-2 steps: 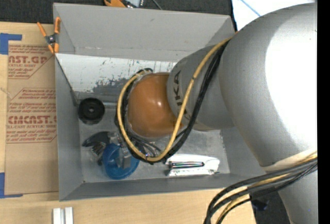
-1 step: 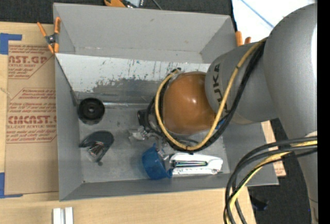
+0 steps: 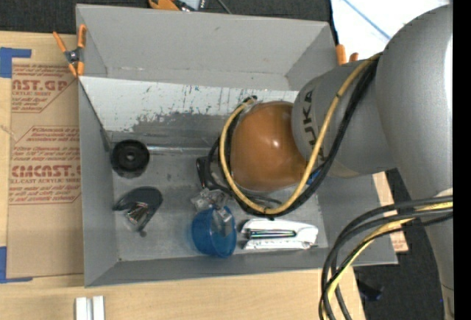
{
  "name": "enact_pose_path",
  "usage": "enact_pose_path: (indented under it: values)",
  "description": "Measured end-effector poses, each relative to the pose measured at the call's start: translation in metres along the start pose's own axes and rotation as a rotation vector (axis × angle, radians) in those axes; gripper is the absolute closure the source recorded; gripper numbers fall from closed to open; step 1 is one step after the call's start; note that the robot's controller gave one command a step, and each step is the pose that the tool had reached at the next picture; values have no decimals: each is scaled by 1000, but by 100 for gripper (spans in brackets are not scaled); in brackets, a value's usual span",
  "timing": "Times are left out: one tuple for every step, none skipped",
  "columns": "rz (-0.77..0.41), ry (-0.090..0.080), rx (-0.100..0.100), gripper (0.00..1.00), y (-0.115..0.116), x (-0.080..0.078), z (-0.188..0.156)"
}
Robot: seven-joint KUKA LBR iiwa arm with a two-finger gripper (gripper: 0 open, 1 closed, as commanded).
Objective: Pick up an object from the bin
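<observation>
Hovering over the blue cup near the bin's front, the end effector, grip impossible to tell, likely needs a descent next.

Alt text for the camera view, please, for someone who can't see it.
The gripper is low in the grey bin, over a blue cup near its lower wall. A white packet lies right of the cup; a black disc and dark keys lie to the left.
</observation>
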State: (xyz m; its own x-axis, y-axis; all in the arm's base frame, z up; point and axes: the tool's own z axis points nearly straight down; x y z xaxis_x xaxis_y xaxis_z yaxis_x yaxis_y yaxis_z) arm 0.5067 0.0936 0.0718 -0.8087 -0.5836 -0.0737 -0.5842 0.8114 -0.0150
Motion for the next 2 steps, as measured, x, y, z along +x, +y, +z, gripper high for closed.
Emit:
enact_pose_path:
  values:
    - [0,0,0,100,0,0,0]
    - [14,-1,0,100,-8,7,-8]
